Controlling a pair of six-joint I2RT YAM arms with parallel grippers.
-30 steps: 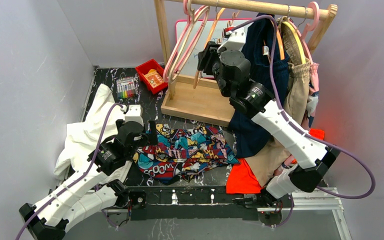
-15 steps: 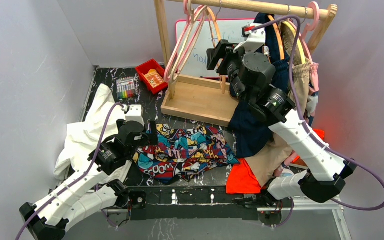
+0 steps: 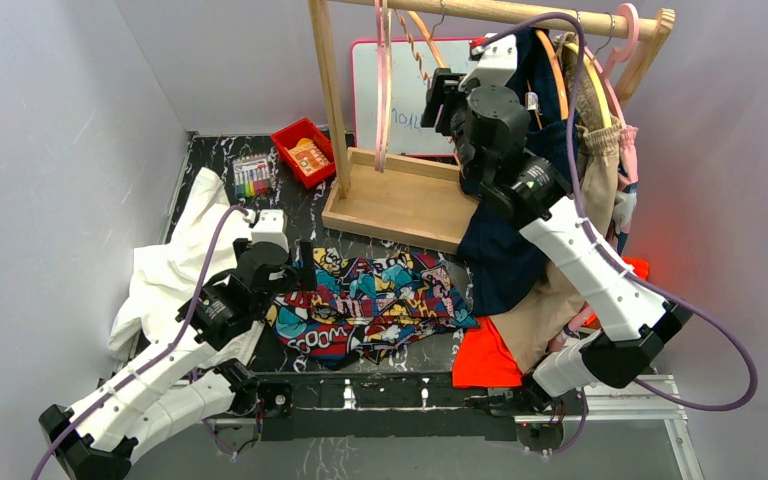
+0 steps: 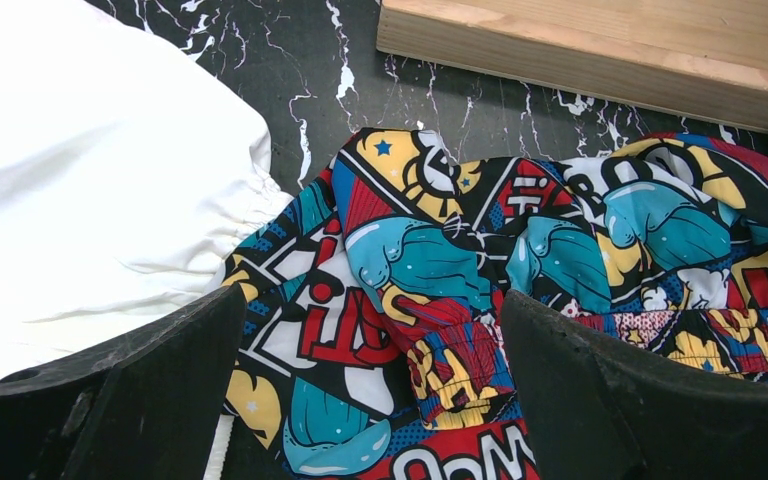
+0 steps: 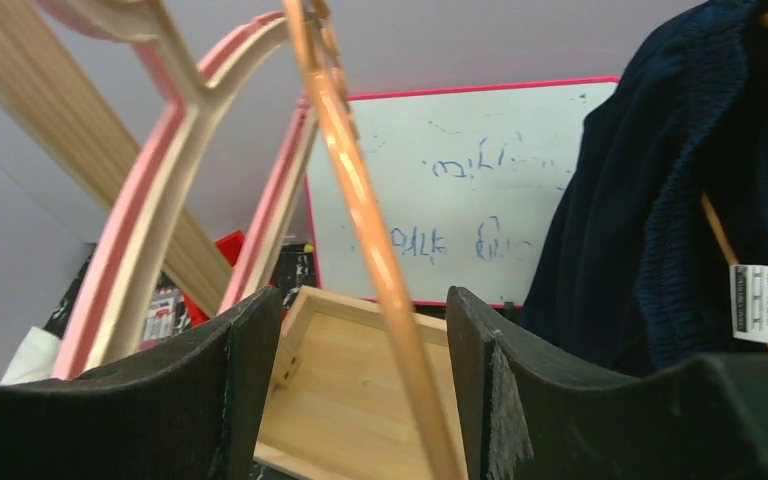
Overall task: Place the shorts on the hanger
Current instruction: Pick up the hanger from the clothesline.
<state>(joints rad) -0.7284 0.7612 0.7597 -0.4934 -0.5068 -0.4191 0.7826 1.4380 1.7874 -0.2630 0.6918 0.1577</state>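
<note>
The comic-print shorts [image 3: 370, 300] lie crumpled on the dark table in front of the arms, and they fill the left wrist view [image 4: 480, 270]. My left gripper [image 3: 296, 272] [image 4: 370, 310] hovers open over their left part, close to the elastic waistband, holding nothing. The light-orange hanger [image 3: 418, 42] hangs from the wooden rail. My right gripper [image 3: 442, 98] [image 5: 365, 320] is raised beside it and open. In the right wrist view the hanger's slanted arm [image 5: 360, 220] runs down between the two fingers, nearer the right one, and is not clamped.
Pink hangers [image 3: 384, 80] hang left of the orange one. A navy garment [image 3: 515, 210] and a beige one [image 3: 592, 200] hang to the right. The wooden rack base [image 3: 400, 205], whiteboard [image 3: 400, 110], red bin [image 3: 302, 150], markers [image 3: 252, 177], white cloth [image 3: 175, 260] and orange cloth [image 3: 485, 360] surround the shorts.
My right gripper has risen and shifted right toward the rail, bringing the orange hanger between its fingers. The pink hangers swung back to hang straight. The left arm has not moved.
</note>
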